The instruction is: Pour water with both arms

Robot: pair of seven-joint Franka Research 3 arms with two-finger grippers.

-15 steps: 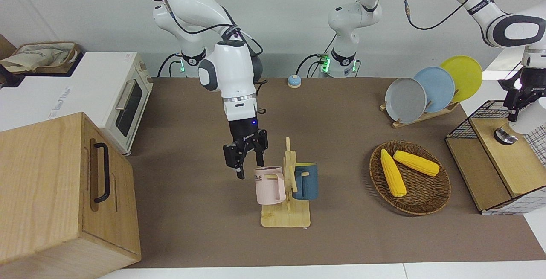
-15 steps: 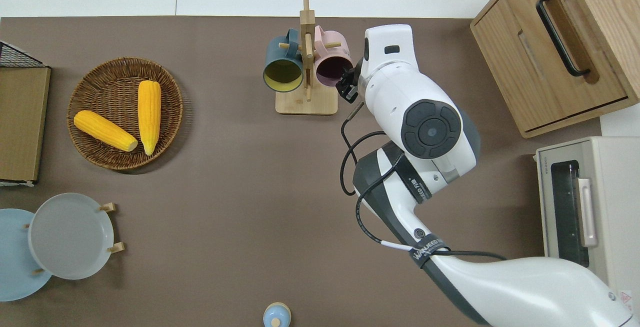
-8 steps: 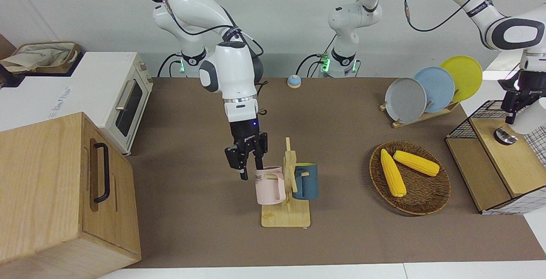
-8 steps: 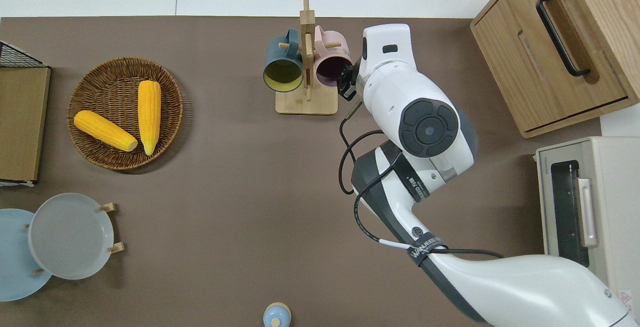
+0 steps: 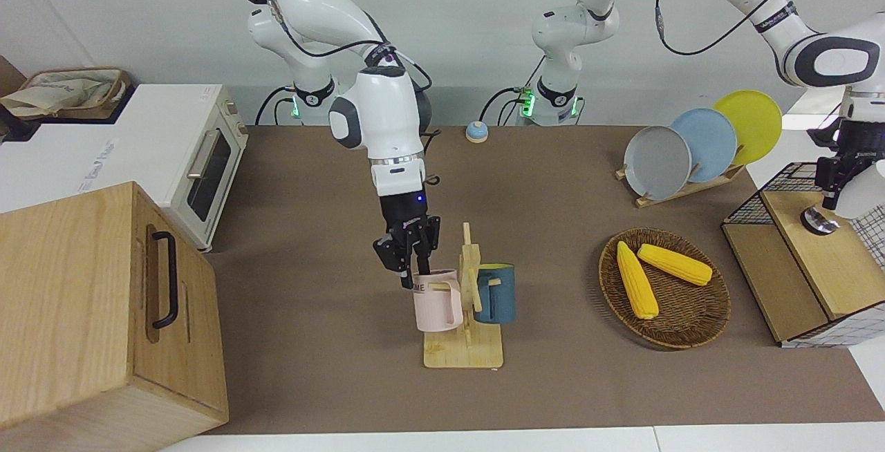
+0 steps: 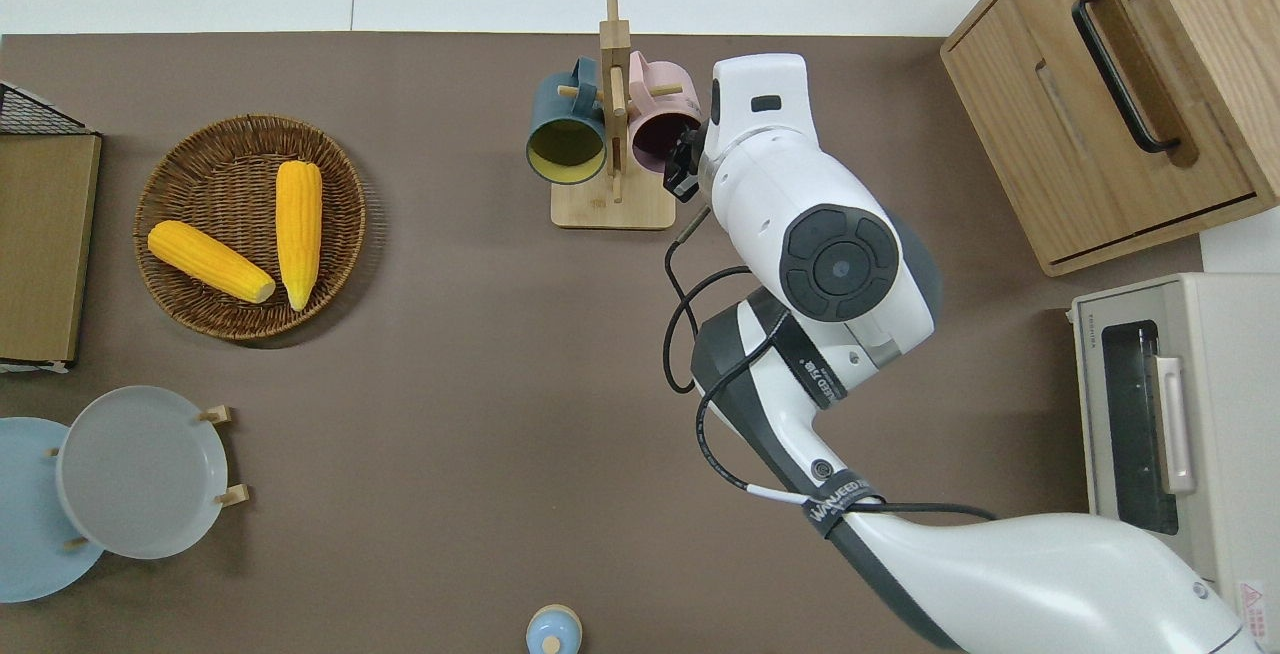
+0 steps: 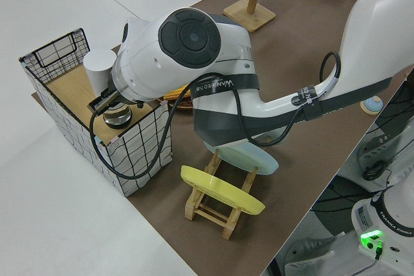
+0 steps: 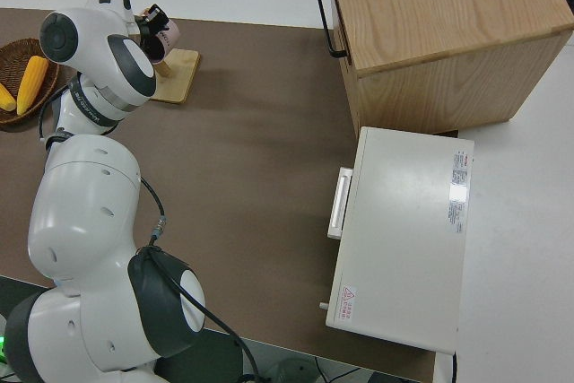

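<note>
Right gripper [image 5: 411, 274] sits open at the pale pink ceramic mug's [image 5: 437, 302] 9 o'clock rim, and a clumsy pinch could topple the light wooden mug rack [image 5: 467, 341]; can't tell about the left claw [image 5: 832, 188].

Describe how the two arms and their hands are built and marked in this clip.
Both arms are glossy white jointed shells with dark grey round joint caps and loose black cables strapped on by lettered black bands. The right hand is black with two fingers and a small blue light above it. The left hand is black too. Green lights glow at both bases.

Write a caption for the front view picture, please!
Right gripper reaches down at the pink mug hanging on the wooden mug rack, beside a blue mug.
</note>
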